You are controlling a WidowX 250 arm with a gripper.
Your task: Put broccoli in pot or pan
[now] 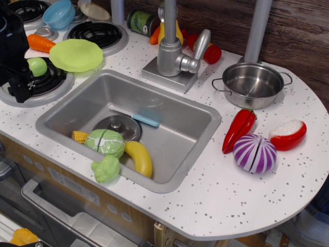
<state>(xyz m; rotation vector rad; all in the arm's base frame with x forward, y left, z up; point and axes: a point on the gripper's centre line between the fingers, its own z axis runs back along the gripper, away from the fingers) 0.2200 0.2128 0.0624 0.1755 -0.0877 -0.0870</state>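
The broccoli (106, 168) lies untouched on the sink's front rim, lower left, against the cabbage (105, 141), the empty pot (253, 85) on the counter (216, 200) upper right, so reaching comes first; the claw (21, 85), far left, I cannot tell whether open.

Cabbage (105, 142) and banana (139, 158) lie in the sink, behind the broccoli (106, 169) on the rim; pot (252, 85) stands open.

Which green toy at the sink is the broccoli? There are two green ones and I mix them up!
Look on the grey sink's front rim, by the front edge of the counter. The broccoli lies there, just in front of the round cabbage and beside the yellow banana. It is the smaller green toy, lumpy all over, while the cabbage is smooth with pale veins.
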